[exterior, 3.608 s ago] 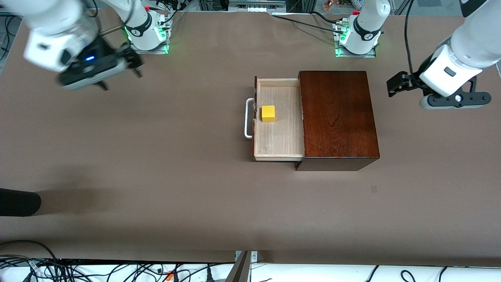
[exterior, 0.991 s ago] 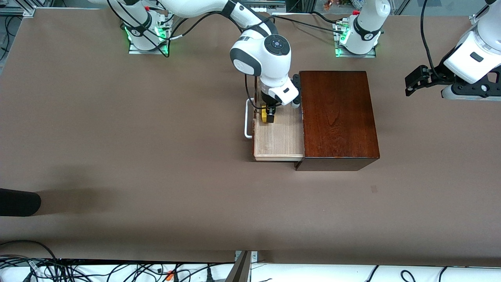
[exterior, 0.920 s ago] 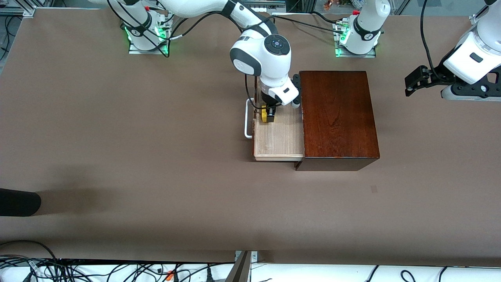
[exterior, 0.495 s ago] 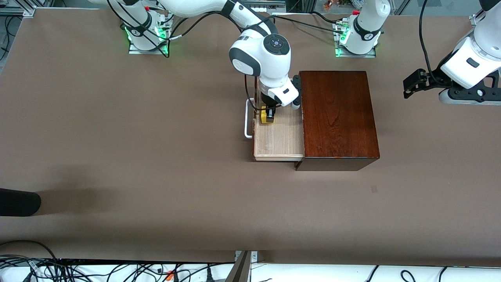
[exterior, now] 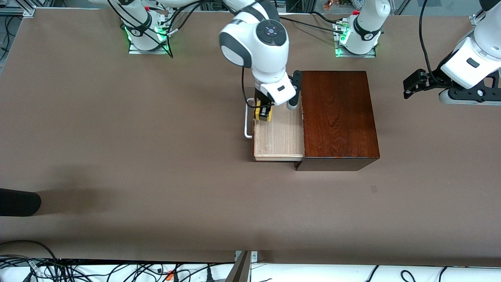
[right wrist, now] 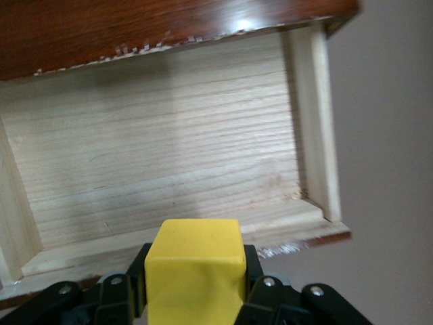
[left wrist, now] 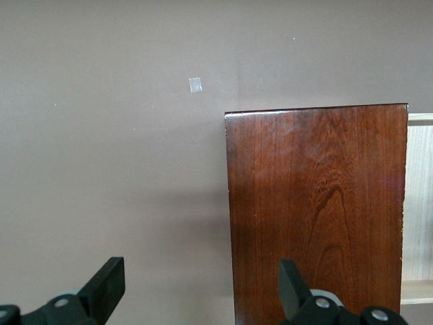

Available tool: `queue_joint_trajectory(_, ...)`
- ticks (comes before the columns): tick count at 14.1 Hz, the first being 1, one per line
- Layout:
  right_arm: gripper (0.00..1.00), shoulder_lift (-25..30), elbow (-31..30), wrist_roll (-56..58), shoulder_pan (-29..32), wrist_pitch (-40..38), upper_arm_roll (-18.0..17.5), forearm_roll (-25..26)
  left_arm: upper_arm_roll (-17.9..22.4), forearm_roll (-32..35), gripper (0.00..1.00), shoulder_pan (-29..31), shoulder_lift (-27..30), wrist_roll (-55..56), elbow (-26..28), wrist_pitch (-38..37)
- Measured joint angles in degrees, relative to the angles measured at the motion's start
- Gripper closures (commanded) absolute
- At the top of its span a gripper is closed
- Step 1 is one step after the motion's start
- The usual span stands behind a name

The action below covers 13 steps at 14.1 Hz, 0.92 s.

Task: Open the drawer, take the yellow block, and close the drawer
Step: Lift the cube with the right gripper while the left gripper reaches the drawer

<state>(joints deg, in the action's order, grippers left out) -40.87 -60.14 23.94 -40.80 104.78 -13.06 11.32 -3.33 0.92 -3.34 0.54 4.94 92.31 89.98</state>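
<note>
Drawer [exterior: 278, 137] open. Right gripper [exterior: 263, 112] pinching yellow block [exterior: 260, 112], lifted above drawer's tray. Left gripper [left wrist: 196, 298] spread, waiting over bare table [exterior: 117, 137] beside box [exterior: 336, 117]. Left: closing drawer.

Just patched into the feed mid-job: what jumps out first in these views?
The yellow block stands out, clamped in the right gripper and lifted over the open drawer, near its white handle. The drawer's pale tray is pulled out of the glossy dark wooden box toward the right arm's end of the table. The left gripper waits open in the air off the box's other end.
</note>
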Motion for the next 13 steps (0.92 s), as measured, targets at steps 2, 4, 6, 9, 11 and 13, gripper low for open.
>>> queue_joint_trajectory(2, 1.00, 1.4, 0.3, 0.0, 3.0, -1.7, 0.3, -2.4, -0.4, 0.0, 0.00, -0.5, 0.0, 0.0, 0.0, 0.6)
queue_joint_trajectory(4, 1.00, 2.4, 0.4, -0.1, 7.6, -3.0, 0.7, -4.5, -1.3, -0.3, 0.00, -1.1, -0.2, 0.0, -0.5, 1.3)
queue_joint_trajectory(6, 1.00, 2.5, 0.3, 0.0, 13.5, -3.6, 0.8, -6.1, -2.5, -0.7, 0.00, -2.3, -0.9, -0.1, -1.4, 1.3)
queue_joint_trajectory(9, 1.00, 1.7, 0.0, -0.8, 23.6, -3.9, 1.1, -12.1, -4.0, -0.9, 0.00, -6.0, -3.1, -0.2, -3.3, 1.7)
queue_joint_trajectory(11, 1.00, 0.4, -1.1, -3.5, 29.1, -4.0, 1.1, -13.1, -4.4, -0.9, 0.00, -9.3, -4.8, -0.2, -4.6, 1.7)
queue_joint_trajectory(13, 1.00, -0.6, -3.2, -7.7, 31.2, -3.9, 2.7, -12.6, -4.4, -1.0, 0.00, -13.1, -6.0, -0.2, -5.1, 2.3)
